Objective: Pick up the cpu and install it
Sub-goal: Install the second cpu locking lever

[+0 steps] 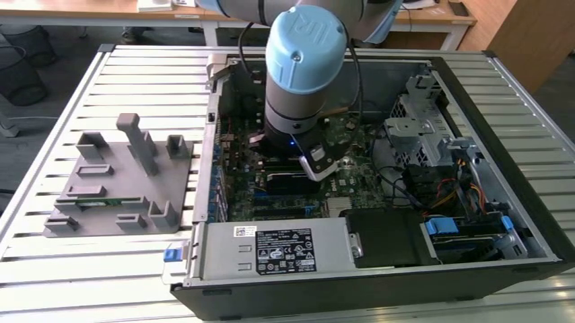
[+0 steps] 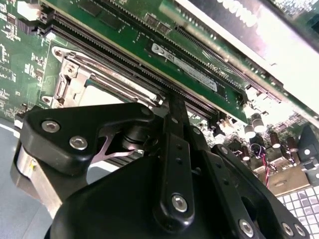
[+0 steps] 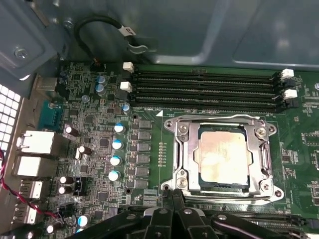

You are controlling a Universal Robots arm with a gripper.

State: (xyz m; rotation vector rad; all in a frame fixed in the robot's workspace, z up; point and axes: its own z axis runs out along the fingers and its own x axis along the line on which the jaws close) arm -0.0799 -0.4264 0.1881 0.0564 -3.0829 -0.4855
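The cpu (image 3: 222,157), a pale silver square, lies flat inside the metal socket frame (image 3: 182,149) on the green motherboard in the first wrist view. Its pale top (image 2: 99,97) also peeks out beside the frame (image 2: 75,74) in the second wrist view. My gripper (image 3: 172,195) hovers just off one edge of the socket, black fingers pressed together with nothing between them. In the exterior view the gripper (image 1: 301,176) hangs low over the board inside the open computer case (image 1: 467,74).
A green memory stick (image 2: 189,64) stands in a slot beside the socket, next to several black empty slots (image 3: 199,87). Capacitors (image 3: 115,144) and rear ports (image 3: 35,142) crowd the board. A grey fixture (image 1: 117,182) sits on the slatted table at the exterior view's left.
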